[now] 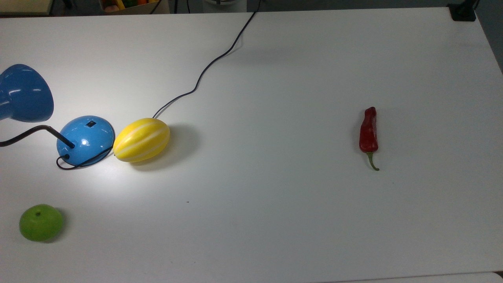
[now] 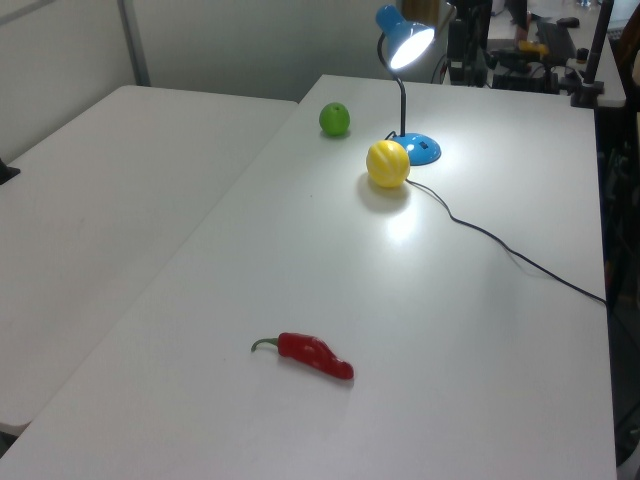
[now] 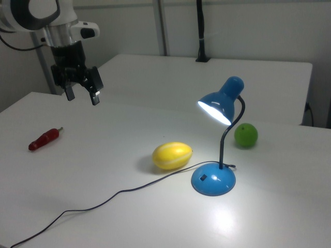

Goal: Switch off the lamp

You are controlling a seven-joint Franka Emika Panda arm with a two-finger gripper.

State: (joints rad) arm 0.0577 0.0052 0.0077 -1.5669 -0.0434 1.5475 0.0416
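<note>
The blue lamp stands at the top view's left, its dome base carrying a small black switch, its cone shade above on a black gooseneck. It is lit: the shade glows and a bright patch lies on the table around the base. In the left view the lamp sits at the far end of the table. My gripper hangs open and empty high over the table at the right view's upper left, far from the lamp.
A yellow striped melon touches the base's right side in the top view. The black cord runs from there to the table's far edge. A green apple lies near the lamp, and a red pepper lies far to the right.
</note>
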